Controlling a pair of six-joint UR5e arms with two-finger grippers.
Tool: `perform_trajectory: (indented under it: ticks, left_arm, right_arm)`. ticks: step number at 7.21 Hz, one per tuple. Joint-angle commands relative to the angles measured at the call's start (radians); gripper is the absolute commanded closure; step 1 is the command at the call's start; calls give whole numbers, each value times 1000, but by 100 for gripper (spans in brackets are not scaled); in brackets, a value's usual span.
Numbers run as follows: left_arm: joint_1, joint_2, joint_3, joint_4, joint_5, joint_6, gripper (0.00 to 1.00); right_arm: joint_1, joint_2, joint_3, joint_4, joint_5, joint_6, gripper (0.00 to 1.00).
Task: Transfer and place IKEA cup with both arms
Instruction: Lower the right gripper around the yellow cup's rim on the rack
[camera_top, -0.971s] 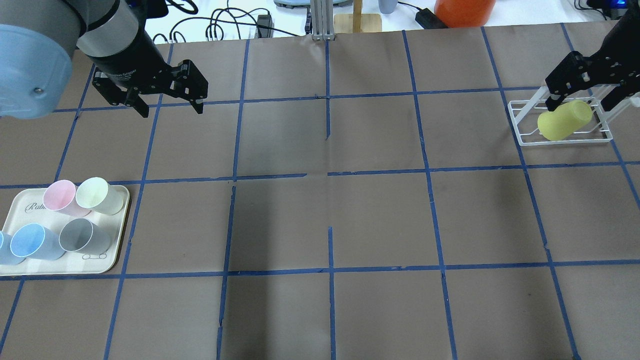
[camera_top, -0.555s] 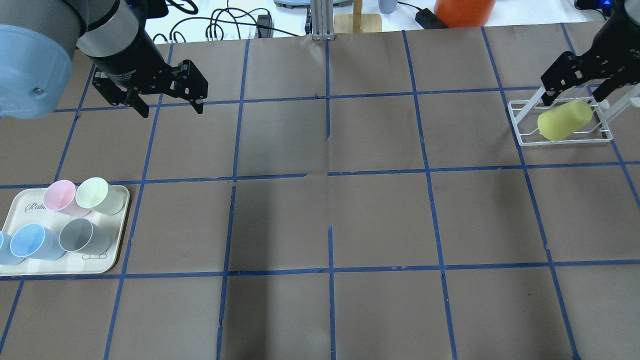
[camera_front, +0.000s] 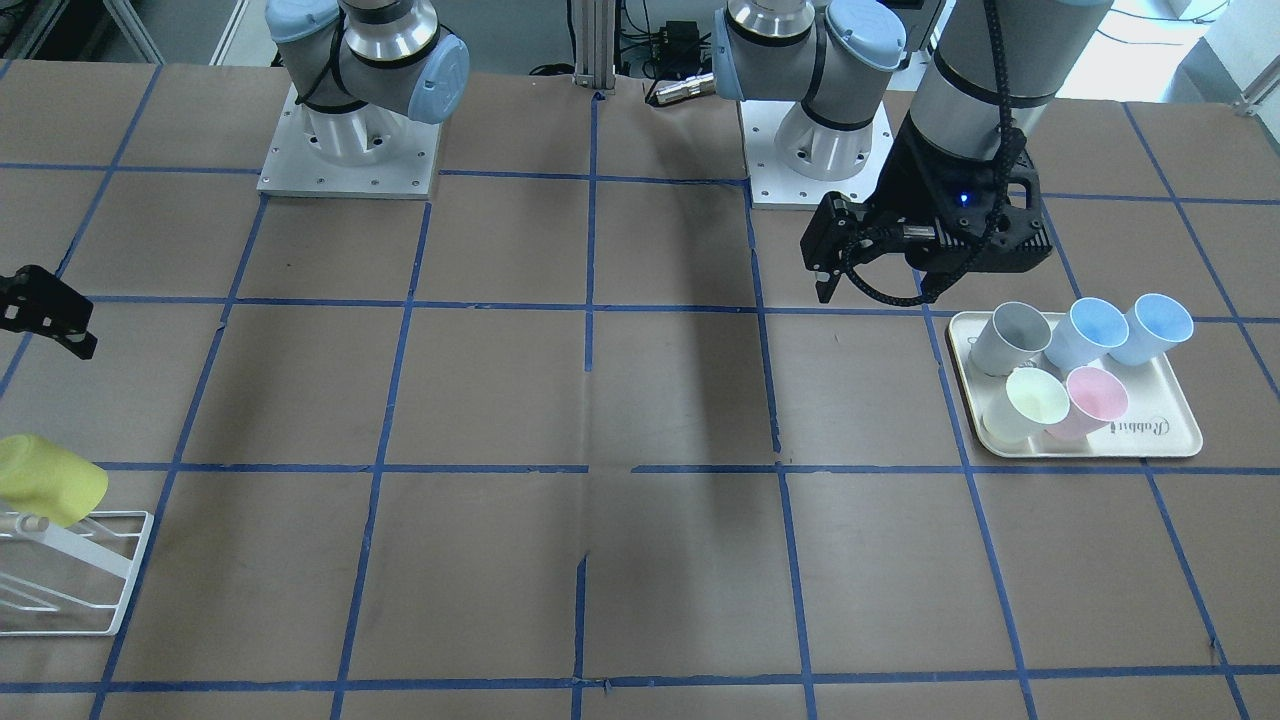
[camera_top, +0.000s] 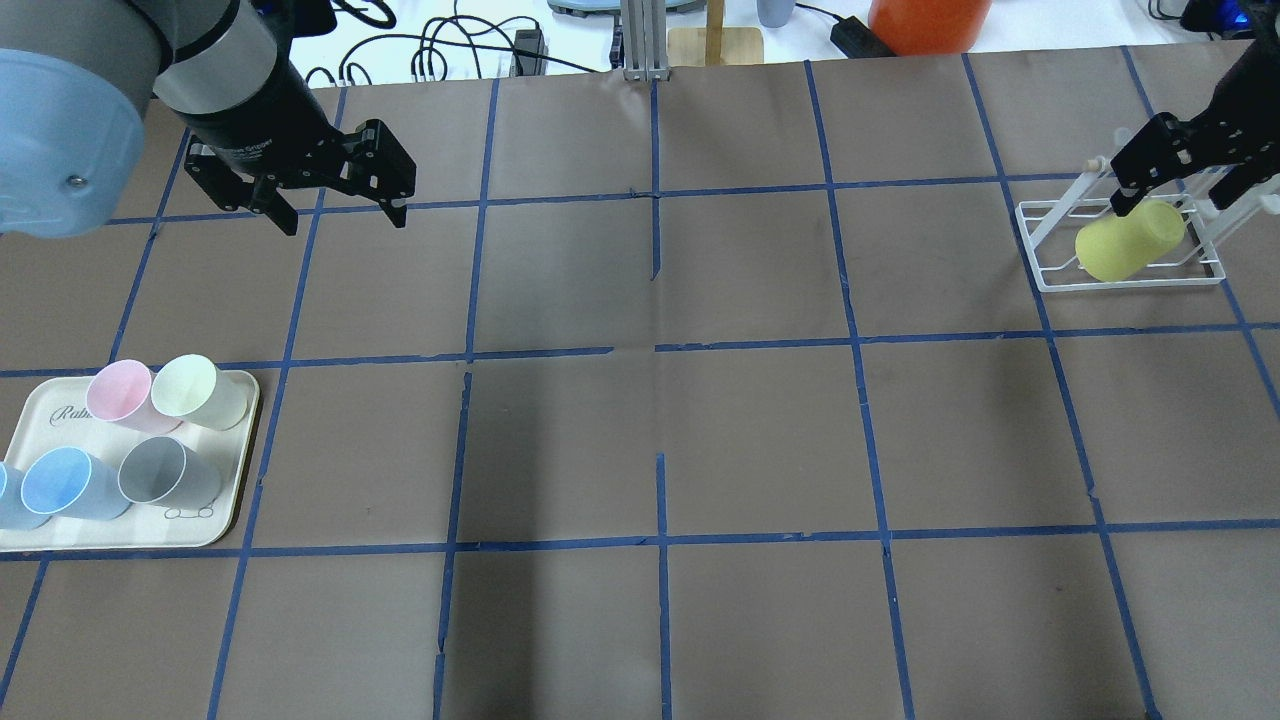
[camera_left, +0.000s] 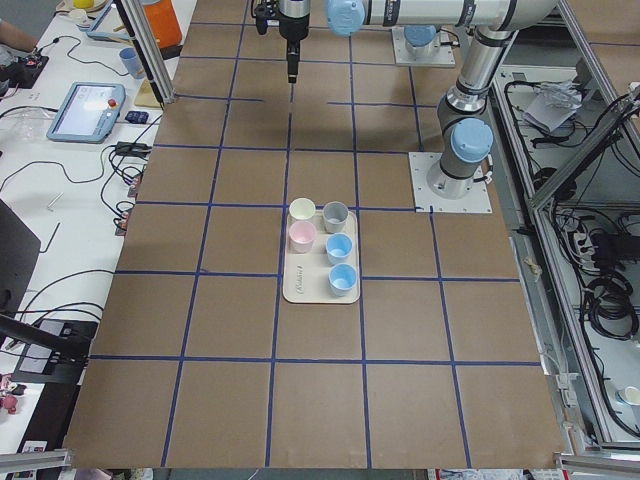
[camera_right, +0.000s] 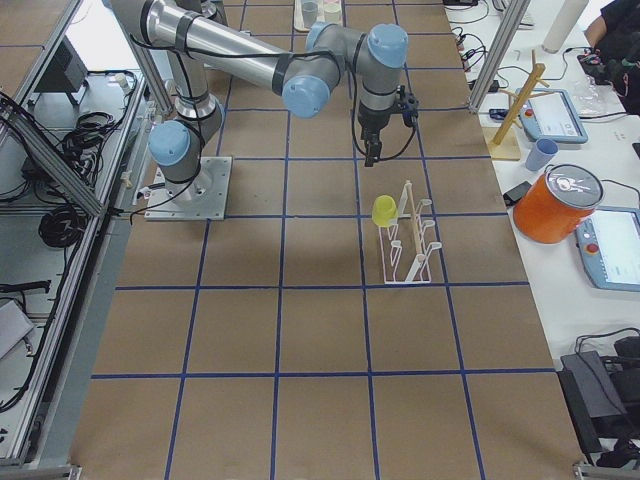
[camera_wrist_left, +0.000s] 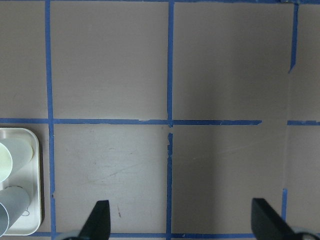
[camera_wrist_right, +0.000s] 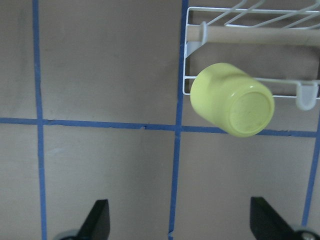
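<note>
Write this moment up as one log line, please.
cup: on rack, ungrasped | right gripper: open, near cup, not touching | left gripper: open, empty, apart from tray

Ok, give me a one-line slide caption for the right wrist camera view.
Right wrist view: open right gripper facing the yellow IKEA cup, hung base-out on a white wire rack.

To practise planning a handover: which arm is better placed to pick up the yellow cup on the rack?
Right. The right arm's fingers hang open close by the yellow cup on the rack; the left arm's fingers, also open, are far off near the tray.
</note>
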Motion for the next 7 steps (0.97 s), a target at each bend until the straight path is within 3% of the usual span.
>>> perform_trajectory:
  ticks: [1, 3, 7]
  left_arm:
    - [0, 0, 0, 0, -2, 0, 0]
    - [0, 0, 0, 0, -2, 0, 0]
    - [0, -2, 0, 0, -2, 0, 0]
  right_arm:
    - [-62, 93, 0, -132, 8, -110, 0]
    - [-76, 144, 2, -183, 59, -109, 0]
    - [-76, 201, 2, -197, 64, -112, 0]
